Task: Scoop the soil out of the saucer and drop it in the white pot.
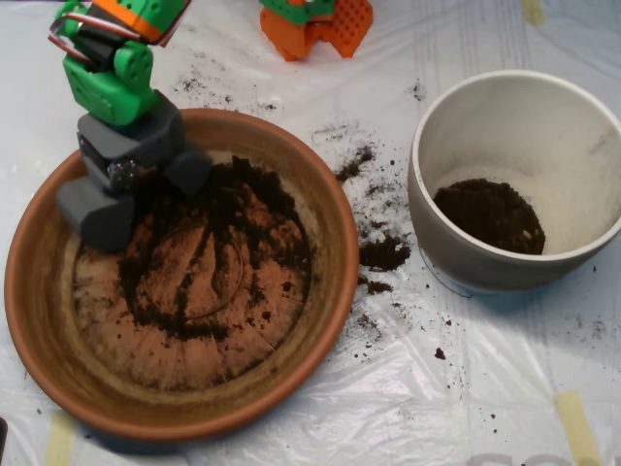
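Resting low over the upper-left of the saucer (325,291), the claw (136,189) has its two grey shells spread apart, straddling thin soil (218,257) and gripping nothing, apparently positioned to close on a fresh load. Remaining soil lies as a thin ring and smears across the saucer floor. A dark mound already sits in the white pot (543,121), standing just right of the saucer. Spilled crumbs (383,252) litter the plastic-covered table (466,388) between them, suggesting losses in transfer.
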Controlling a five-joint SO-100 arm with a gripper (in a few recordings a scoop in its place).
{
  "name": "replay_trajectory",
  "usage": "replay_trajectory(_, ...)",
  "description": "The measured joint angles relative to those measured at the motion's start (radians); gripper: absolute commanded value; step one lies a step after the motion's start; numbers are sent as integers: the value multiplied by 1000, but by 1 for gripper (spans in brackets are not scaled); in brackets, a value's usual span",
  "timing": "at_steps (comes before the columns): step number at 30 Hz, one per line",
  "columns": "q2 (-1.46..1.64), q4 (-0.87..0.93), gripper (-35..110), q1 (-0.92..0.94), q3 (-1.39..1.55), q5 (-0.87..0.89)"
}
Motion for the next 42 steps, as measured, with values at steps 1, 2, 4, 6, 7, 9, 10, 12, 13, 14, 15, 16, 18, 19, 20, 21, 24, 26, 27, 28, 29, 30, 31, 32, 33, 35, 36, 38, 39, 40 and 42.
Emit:
replay_trajectory(1, -5, 3, 23, -2, -8, -8)
replay_trajectory(2, -9, 2, 22, -3, -15, -12)
replay_trajectory(4, -11, -11, 21, -3, -21, -25)
replay_trajectory(6, 5, -25, 16, -3, -6, -32)
replay_trajectory(7, 17, -32, 14, -5, 12, -34)
replay_trajectory(9, 49, -51, 12, -12, 51, -34)
replay_trajectory(10, 72, -52, 11, -18, 74, -35)
replay_trajectory(12, 114, -66, 11, -31, 126, -28)
replay_trajectory(13, 137, -71, 10, -38, 149, -29)
replay_trajectory(14, 155, -69, 4, -46, 173, -29)
replay_trajectory(15, 172, -71, 3, -54, 192, -29)
replay_trajectory(16, 187, -71, 2, -61, 209, -28)
replay_trajectory(18, 212, -69, 0, -78, 239, -29)
replay_trajectory(19, 216, -69, 0, -84, 245, -29)
replay_trajectory(20, 221, -69, 0, -91, 250, -29)
replay_trajectory(21, 224, -69, 0, -95, 252, -29)
replay_trajectory(24, 230, -66, 0, -110, 253, -29)
replay_trajectory(26, 236, -61, -1, -124, 255, -21)
replay_trajectory(27, 238, -51, -1, -132, 255, -17)
replay_trajectory(28, 242, -32, -1, -143, 252, -14)
replay_trajectory(29, 244, 2, -1, -158, 244, -8)
replay_trajectory(30, 245, 23, -1, -172, 230, 0)
replay_trajectory(31, 247, 49, -1, -184, 212, 3)
replay_trajectory(32, 255, 72, -1, -196, 193, 6)
replay_trajectory(33, 262, 94, -1, -207, 172, 6)
replay_trajectory(35, 278, 149, -1, -233, 114, 15)
replay_trajectory(36, 279, 173, -1, -247, 81, 18)
replay_trajectory(38, 281, 224, -1, -278, 18, 25)
replay_trajectory(39, 281, 245, -1, -291, -9, 21)
replay_trajectory(40, 281, 262, -1, -304, -38, 18)
replay_trajectory(42, 281, 291, -1, -328, -83, 15)
